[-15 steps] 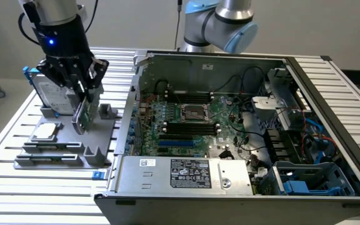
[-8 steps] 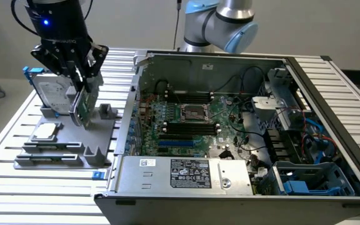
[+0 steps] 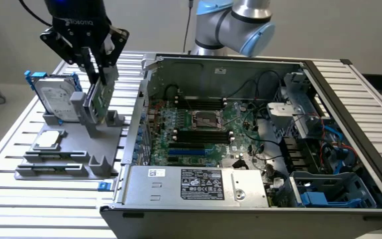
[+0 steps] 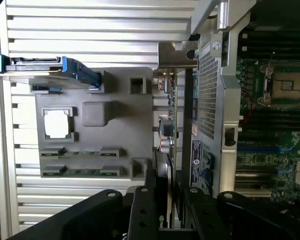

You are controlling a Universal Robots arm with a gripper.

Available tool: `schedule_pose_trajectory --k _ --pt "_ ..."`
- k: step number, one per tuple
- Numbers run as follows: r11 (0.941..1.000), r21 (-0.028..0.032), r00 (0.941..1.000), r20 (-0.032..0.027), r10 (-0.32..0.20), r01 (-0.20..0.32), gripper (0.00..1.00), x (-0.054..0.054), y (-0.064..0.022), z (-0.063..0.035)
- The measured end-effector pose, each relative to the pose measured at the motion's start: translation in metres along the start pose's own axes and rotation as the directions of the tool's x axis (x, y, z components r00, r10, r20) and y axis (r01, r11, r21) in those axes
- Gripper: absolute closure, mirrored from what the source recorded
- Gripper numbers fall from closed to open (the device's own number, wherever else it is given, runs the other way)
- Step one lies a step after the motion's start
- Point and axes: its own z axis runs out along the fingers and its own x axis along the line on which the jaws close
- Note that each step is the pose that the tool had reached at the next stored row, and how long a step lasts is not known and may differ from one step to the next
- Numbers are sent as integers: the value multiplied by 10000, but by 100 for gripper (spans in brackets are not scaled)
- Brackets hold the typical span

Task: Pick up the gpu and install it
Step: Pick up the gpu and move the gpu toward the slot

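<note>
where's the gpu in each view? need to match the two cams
Exterior view: the gpu is held upright above the grey holder on the exterior view's left, just outside the open case, in the gripper.
Wrist view: the gpu is seen edge-on between the grey holder and the case wall, with the gripper at it.
Shared landmark: the hard drive with blue rails at the holder's end.

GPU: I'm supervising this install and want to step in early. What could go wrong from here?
The gpu hangs on edge in the gripper above the gray holder; an off-centre hold could tilt it. The hard drive beside it and the case wall are close enough to clip.
</note>
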Motion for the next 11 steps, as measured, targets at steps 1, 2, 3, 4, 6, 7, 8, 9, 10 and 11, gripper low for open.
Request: schedule_pose_trajectory --k 1,2,3,4,6,7,8,9,10,11 --pt "10000 -1 10000 -5 0 0 74 -45 -6 -45" --pt "10000 -4 10000 -9 0 0 74 -91 -13 -91" --pt "10000 -5 10000 -15 0 0 74 -136 -19 -135" --pt "10000 -6 10000 -21 0 0 74 -182 -26 -181" --pt "10000 -12 10000 -25 0 0 74 -272 -39 -254" --pt "10000 -15 10000 -28 0 0 74 -321 -46 -283" --pt "10000 -18 10000 -29 0 0 74 -366 -51 -304" --pt "10000 -21 10000 -29 0 0 74 -411 -56 -322" --pt "10000 -24 10000 -30 0 0 74 -456 -60 -332" --pt "10000 -24 10000 -33 0 0 74 -502 -63 -335"
